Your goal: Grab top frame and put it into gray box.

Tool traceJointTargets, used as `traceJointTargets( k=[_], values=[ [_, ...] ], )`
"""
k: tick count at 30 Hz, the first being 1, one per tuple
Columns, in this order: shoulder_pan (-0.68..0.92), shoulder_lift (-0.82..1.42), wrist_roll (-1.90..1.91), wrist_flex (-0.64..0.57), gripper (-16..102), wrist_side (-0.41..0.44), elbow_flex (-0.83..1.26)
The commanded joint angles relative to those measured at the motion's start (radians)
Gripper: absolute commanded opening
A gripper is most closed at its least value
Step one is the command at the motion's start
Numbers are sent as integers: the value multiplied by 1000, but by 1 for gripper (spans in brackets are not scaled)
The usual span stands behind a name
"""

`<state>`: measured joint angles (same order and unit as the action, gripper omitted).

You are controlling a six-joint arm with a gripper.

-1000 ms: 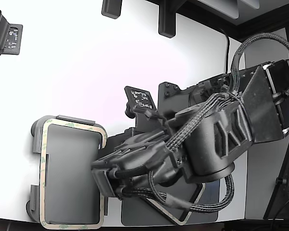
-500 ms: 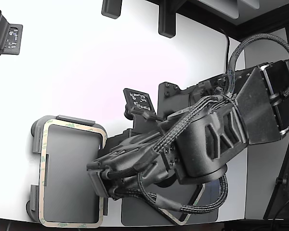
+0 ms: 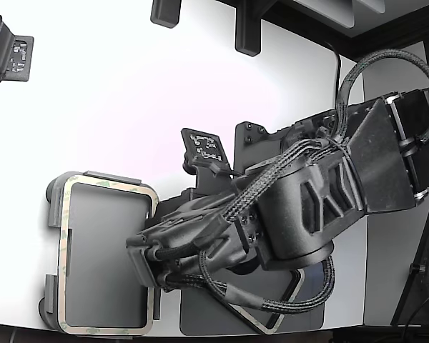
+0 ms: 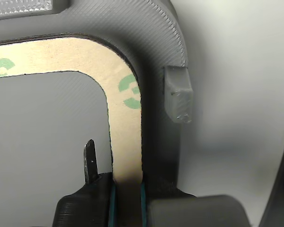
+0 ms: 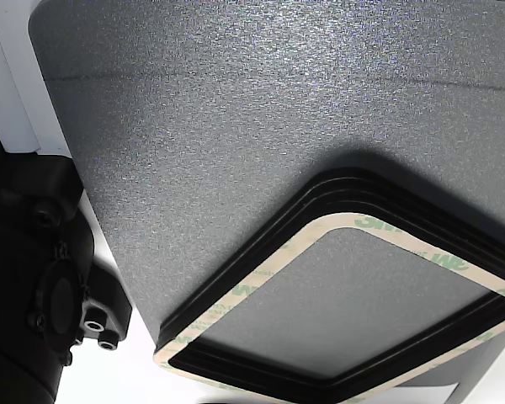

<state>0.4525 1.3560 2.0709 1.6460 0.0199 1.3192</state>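
Looking down through the exterior view, I see the top frame [image 3: 66,236] lying flat in the gray box [image 3: 51,191], its beige, green-mottled band following the box's rim all the way round — both sit at the lower part of the exterior view's left, on the white table [image 3: 129,86]. My arm [image 3: 300,207] reaches in from the exterior view's right, and the gripper [image 3: 144,263] is down at the frame's side nearest the arm. From the wrist view, the gripper [image 4: 128,198] is clenched on the top frame [image 4: 125,132]: the beige strip runs straight in between the two dark jaws, one on each face of it, with a thin metal blade [image 4: 90,161] standing just beside the strip on its inner side. One rounded corner of the frame is plain there, seated inside the box wall [image 4: 156,42], and a small raised tab [image 4: 177,99] juts from the wall's outer edge. The other view shows a pile of like black-edged frames [image 5: 261,278] resting on a darker gray mat [image 5: 236,109] — that pile also peeks out beneath the arm in the exterior view, well apart from the box. A small black block with white markings [image 3: 206,148] stands near the arm's midsection.
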Motion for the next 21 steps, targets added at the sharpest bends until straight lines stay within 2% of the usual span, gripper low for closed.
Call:
traceJointTargets(
  k=[1, 21],
  values=[
    [-18, 18, -3, 12, -12, 3, -18],
    [-21, 0, -6, 12, -12, -6, -18]
  ],
)
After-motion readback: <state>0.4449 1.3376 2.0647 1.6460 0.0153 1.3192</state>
